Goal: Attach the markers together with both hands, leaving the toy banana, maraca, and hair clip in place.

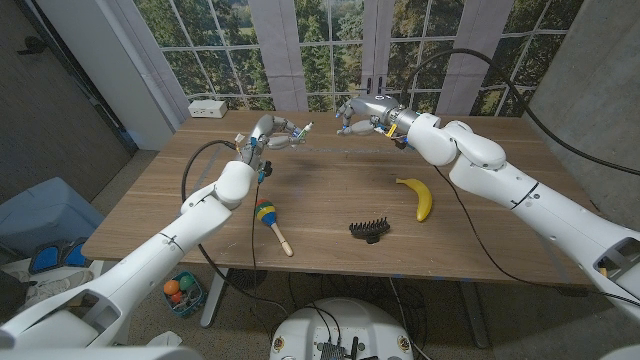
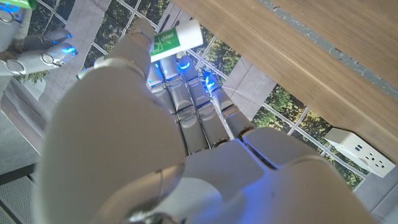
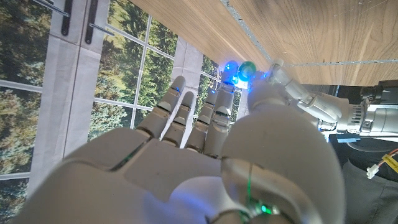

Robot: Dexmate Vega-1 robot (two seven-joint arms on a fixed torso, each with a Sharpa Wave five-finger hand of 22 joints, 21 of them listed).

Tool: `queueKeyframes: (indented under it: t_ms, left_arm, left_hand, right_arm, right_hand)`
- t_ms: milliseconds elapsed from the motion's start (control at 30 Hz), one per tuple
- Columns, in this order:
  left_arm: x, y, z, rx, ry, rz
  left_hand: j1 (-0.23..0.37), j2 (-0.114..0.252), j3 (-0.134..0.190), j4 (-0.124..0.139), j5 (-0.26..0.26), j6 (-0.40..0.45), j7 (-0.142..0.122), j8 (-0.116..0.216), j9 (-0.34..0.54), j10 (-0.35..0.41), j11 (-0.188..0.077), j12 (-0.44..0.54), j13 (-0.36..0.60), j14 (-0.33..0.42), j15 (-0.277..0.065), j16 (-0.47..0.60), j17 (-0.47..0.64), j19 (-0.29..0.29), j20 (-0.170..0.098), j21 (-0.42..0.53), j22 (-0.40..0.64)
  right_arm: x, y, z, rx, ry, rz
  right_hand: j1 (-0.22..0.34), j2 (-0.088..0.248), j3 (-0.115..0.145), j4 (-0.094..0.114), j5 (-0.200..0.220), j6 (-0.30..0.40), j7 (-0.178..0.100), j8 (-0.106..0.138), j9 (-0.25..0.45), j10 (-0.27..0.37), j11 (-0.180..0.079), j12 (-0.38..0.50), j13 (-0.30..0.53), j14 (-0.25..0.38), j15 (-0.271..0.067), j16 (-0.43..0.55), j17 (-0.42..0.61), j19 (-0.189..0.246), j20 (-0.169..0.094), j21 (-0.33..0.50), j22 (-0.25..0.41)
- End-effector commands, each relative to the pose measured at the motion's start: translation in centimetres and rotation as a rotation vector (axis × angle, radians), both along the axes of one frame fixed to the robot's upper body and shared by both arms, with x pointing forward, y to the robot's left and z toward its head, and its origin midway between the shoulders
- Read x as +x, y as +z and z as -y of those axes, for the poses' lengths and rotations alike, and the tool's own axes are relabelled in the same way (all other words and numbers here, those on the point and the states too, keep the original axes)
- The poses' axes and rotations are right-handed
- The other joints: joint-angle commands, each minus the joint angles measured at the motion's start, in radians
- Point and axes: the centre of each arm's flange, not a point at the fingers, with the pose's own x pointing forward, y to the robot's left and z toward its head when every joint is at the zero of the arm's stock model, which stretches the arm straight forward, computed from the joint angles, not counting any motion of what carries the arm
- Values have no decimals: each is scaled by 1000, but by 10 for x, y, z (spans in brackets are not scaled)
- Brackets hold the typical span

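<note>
Left hand fingers gripping a marker, right hand fingers gripping another marker, both raised above surface, apart

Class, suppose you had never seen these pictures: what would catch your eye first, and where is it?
First, the two hands raised over the table's far side: the left hand holds a marker pointing at the right hand, a gap between them. The left wrist view shows that marker's white and green end between the fingers. Nearer lie a yellow toy banana, a striped maraca and a black hair clip.
</note>
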Motion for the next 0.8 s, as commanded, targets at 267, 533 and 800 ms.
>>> queueKeyframes:
  t_ms: [267,533,800]
  left_arm:
    - [-1,5,5,61,17,9]
    - [-4,6,9,83,21,15]
    - [-4,7,12,103,21,15]
  left_hand:
    - [51,30,43,24,-12,154,-104,0,109,173,-167,-15,249,15,-125,-17,1,-6,-11,5,1]
    - [50,32,54,28,-14,145,-105,-5,105,167,-168,-23,242,22,-125,-23,1,-6,-12,6,1]
    - [43,31,60,31,-10,140,-108,-13,94,153,-168,-37,234,21,-126,-30,3,-7,-14,7,2]
  right_arm:
    - [-1,16,-21,-53,54,-26]
    - [-4,20,-25,-69,67,-33]
    - [-9,24,-31,-86,83,-27]
  right_hand:
    - [23,3,-8,1,4,17,-21,-8,3,-26,8,-11,-1,-34,-154,-18,-6,-9,2,4,3]
    - [29,5,-12,0,5,15,-19,-11,3,-33,16,-14,-3,-43,-148,-24,-11,-12,3,4,3]
    - [35,9,-15,1,5,11,-17,-15,3,-47,23,-21,-7,-60,-146,-34,-16,-15,3,4,3]
